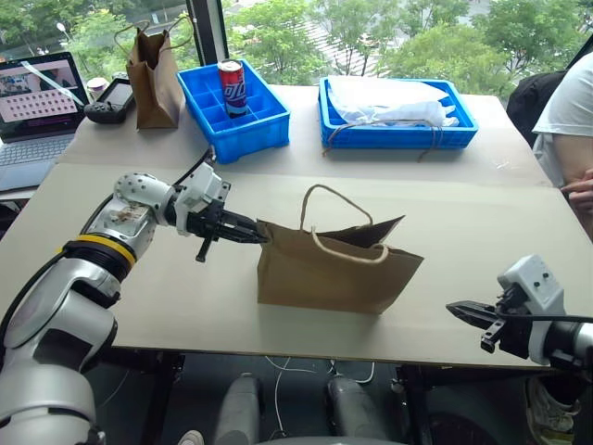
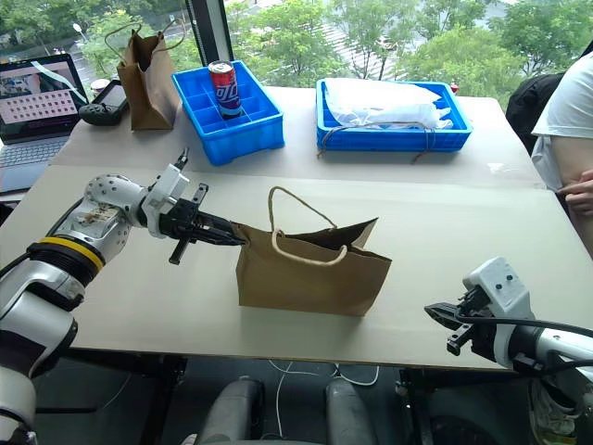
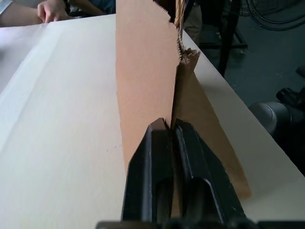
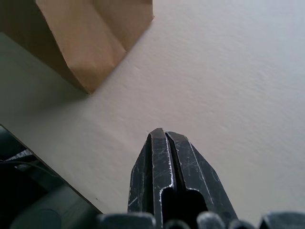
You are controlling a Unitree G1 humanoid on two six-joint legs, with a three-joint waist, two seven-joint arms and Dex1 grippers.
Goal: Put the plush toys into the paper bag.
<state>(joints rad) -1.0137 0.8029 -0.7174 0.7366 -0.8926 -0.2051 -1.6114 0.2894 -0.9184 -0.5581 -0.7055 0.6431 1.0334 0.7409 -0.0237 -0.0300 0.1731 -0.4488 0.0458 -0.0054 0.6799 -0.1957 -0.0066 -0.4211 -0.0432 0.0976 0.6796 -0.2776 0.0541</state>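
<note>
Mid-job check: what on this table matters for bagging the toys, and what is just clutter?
Part of the job:
- paper bag
- left gripper at the bag's end edge
- right gripper, shut, empty

Just lying about:
- darker bag
- soda can in blue bin
- blue tray
- laptop

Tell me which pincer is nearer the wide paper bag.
Left. The left pincer is at the paper bag's end edge, fingers either side of it. The right pincer hangs apart, off the bag's other end.

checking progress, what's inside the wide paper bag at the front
The wide paper bag stands with its mouth partly open, but its walls hide the interior; no toys can be seen inside. The left end effector sits at its edge.
</note>
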